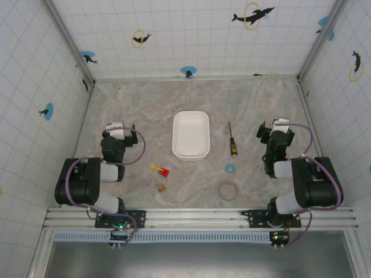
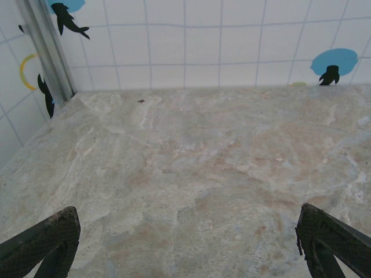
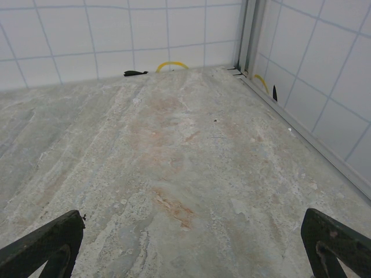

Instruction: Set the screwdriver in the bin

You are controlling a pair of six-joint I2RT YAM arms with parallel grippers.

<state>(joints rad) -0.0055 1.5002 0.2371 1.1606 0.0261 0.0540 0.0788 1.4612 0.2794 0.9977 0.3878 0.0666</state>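
In the left wrist view, the fingers of the left gripper were cut off by the lower edge, which left their dark textured tips in the two bottom corners. The fingers of the right gripper were cropped the same way in the right wrist view. A blue sticker was cut by the upper edge of the left wrist view. The lower part of a yellow ring sticker was hidden behind the far edge of the table. In the top external view, the blade type of the screwdriver was too small to tell, and a small tan object could not be identified.
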